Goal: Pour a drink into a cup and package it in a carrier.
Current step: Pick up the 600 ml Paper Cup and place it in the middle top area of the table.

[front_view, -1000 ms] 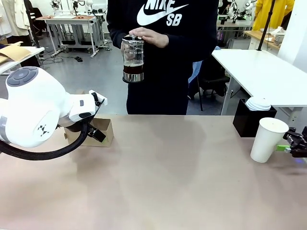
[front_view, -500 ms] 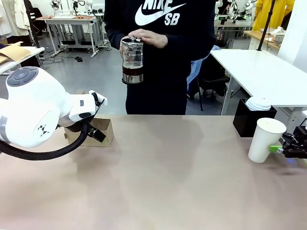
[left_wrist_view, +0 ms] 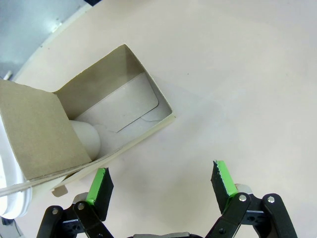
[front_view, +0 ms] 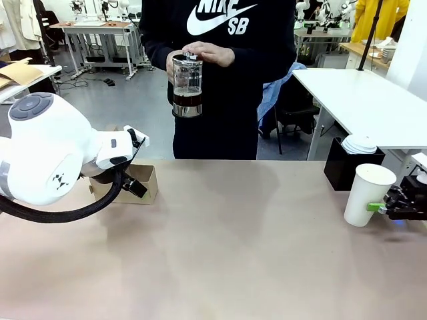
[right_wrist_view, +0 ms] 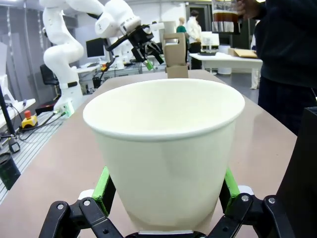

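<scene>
White cup stands upright between my right jaws, jug in a person's hand well apart leftward; left jaws wide.

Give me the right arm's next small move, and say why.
Probably close the right jaws on the cup. The right hand has its pads on both sides of the open, empty cup near the table's right edge, while the person holds the jug of dark drink beyond the far edge, well left of it. A grip should ease pouring.
</scene>
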Controlling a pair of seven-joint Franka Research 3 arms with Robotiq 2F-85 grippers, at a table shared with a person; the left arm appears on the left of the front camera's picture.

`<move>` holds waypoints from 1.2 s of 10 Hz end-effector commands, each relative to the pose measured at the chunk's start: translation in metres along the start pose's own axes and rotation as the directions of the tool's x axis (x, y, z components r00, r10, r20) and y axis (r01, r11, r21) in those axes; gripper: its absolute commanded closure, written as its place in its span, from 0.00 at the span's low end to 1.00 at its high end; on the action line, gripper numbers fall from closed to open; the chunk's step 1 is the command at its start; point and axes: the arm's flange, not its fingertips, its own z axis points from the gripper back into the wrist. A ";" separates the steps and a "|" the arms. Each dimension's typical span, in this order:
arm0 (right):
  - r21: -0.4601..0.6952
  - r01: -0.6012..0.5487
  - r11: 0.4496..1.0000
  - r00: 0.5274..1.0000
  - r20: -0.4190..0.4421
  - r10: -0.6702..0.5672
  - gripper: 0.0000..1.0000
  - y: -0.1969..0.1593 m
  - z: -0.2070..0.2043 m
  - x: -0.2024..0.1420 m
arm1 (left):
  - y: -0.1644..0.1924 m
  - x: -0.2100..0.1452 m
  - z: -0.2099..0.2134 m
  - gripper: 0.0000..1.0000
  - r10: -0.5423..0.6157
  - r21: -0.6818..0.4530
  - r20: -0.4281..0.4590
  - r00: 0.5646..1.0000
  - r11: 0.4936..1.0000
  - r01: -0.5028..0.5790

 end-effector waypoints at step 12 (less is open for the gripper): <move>-0.028 -0.019 0.999 0.999 0.029 0.019 0.20 0.010 -0.019 0.020 | 0.001 0.000 0.000 0.00 0.002 -0.001 0.000 1.000 1.000 -0.002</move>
